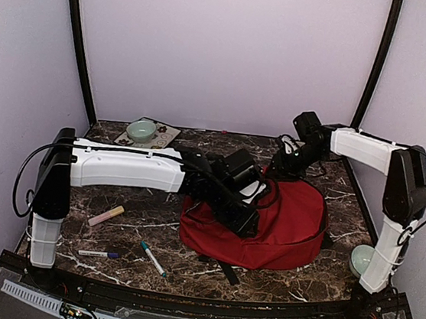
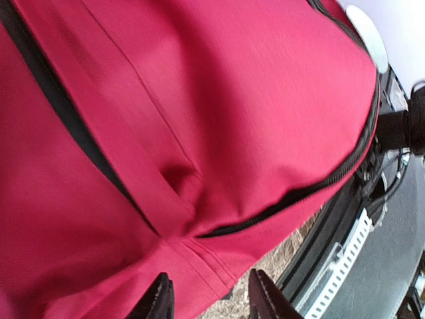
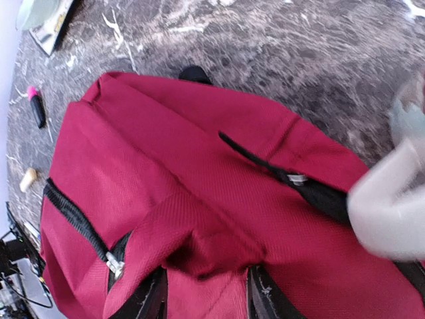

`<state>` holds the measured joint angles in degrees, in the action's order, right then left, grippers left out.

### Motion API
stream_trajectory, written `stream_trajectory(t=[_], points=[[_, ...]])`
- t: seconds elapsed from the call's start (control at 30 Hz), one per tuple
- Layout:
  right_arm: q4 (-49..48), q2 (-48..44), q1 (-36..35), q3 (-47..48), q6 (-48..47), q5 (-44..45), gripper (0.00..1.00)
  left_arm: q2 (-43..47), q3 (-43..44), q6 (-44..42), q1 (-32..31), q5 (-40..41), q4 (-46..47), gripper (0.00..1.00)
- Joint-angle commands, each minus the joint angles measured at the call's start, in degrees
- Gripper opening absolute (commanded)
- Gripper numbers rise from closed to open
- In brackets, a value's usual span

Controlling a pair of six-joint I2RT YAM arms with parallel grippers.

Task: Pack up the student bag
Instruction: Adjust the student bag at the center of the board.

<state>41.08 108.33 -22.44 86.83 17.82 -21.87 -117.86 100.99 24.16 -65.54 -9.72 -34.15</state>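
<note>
Two arms, one red bag [image 1: 290, 222], sundry small goods.

Overhead view. The bag lies flat on the marble table [image 1: 147, 198], right of centre, between the arms. Its long axis runs left to right across the table, and a dark strap [image 1: 225, 269] trails off the near edge toward the arm bases. The left gripper [image 1: 243, 218] is down near the bag's middle, toward the near side, and the right gripper [image 1: 280, 166] at its far edge. One at each side would let the cloth be drawn apart for packing. Loose at the left are a marker [image 1: 105, 215], a blue-capped pen [image 1: 98, 254] and a green-tipped pen [image 1: 153, 259]. At the back left a bowl [image 1: 141, 130] sits on a tray [image 1: 168, 134]. A second bowl [image 1: 361, 259] stands by the right arm's base.

Left wrist view. Red cloth fills the frame, crossed by a dark zip [image 2: 332, 176]. The jaws stand partly apart astride the bag's lower seam, with table showing beside the cloth. Whether they bite it I cannot tell.

Right wrist view. A bunched fold of red cloth fills the gap between the fingers [image 3: 149, 299] but does not seem pinched there. A zip pull [image 3: 114, 266] sits just left of them.
</note>
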Motion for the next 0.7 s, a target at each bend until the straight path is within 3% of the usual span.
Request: stream_trajectory(t=[0.0, 0.17, 0.33, 0.5, 0.67], points=[[5.96, -7.38, 0.16, -1.6, -2.75, 5.16, 0.42, 3.75, 3.08, 3.38, -0.09, 9.05, -3.62, 0.39], [5.67, -16.31, 0.11, -8.12, 1.1, 1.91, 0.46, 6.2, 3.4, 8.17, 0.72, 18.88, -8.72, 0.41], [0.81, -23.65, -1.52, -13.74, 7.8, -2.26, 0.5, 6.29, 4.04, 10.79, 1.61, 24.71, -12.29, 0.53], [-2.68, -22.89, -5.11, -13.96, 11.64, -1.93, 0.52, 5.24, 5.15, 9.68, 1.91, 23.77, -10.26, 0.64], [1.95, -17.74, -8.53, -9.64, 10.7, 5.31, 0.53, 4.64, 6.56, 10.52, 1.99, 25.03, -12.19, 0.67]])
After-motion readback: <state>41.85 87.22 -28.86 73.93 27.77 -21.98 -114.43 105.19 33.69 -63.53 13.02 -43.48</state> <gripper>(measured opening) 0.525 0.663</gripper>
